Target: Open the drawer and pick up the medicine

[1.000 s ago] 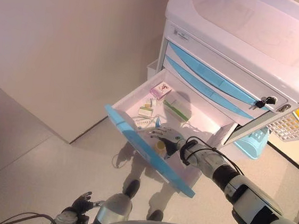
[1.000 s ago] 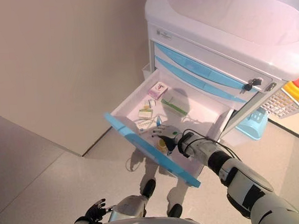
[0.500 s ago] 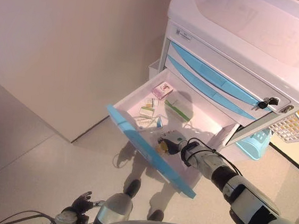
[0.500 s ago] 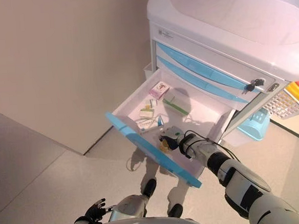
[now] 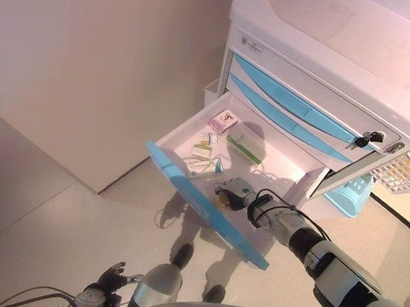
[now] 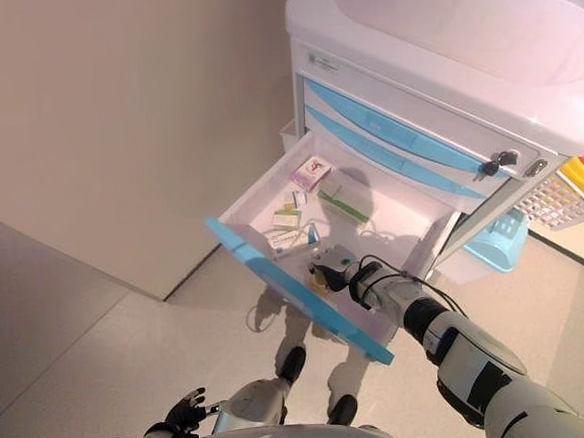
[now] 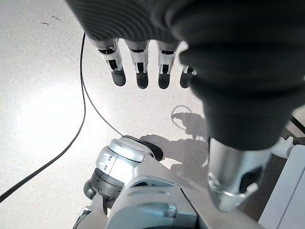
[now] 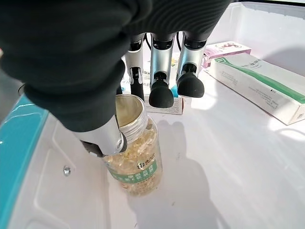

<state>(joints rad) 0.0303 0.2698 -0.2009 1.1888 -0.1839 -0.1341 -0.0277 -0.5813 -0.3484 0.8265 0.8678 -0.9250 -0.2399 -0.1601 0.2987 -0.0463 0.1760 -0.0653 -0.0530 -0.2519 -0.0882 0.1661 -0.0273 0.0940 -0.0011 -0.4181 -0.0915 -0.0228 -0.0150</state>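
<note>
Reaching into the open drawer [image 5: 187, 185]
Right hand [image 8: 157, 71] closed on the capsule bottle [image 8: 134, 152] (thumb beside its lid).

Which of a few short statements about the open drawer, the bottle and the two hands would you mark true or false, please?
1. The drawer stands pulled open. True.
2. The right hand is over the capsule bottle in the drawer. True.
3. The capsule bottle lies on its side. False: it stands upright on the drawer floor.
4. The left hand holds a medicine box. False: it hangs empty over the floor, fingers straight.
5. A long white-and-green box lies in the drawer beyond the bottle. True.
</note>
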